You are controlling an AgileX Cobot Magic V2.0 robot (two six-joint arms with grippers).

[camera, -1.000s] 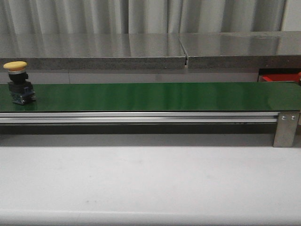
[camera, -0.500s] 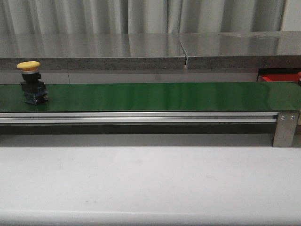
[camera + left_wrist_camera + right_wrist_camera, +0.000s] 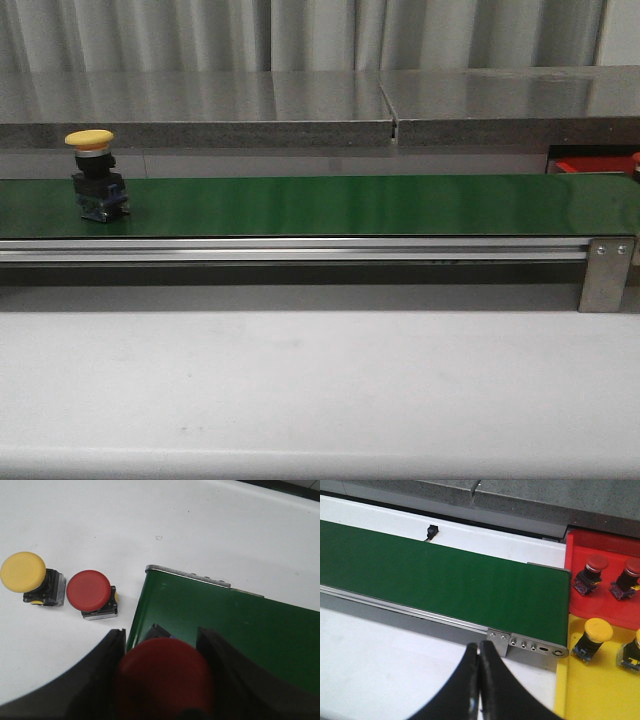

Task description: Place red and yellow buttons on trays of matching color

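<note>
We see the yellow button (image 3: pixel 94 175) upright at the belt's (image 3: pixel 350 205) left. Likely light, rigid, top-heavy; grip the dark base. Left hand (image 3: pixel 162 680) pinches a red button (image 3: pixel 165 677); right hand (image 3: pixel 479 680) pressed together.

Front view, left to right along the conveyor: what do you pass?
yellow button standing on the belt near its left end → long bare stretch of green belt → metal end bracket → sliver of red tray at the right edge.
</note>
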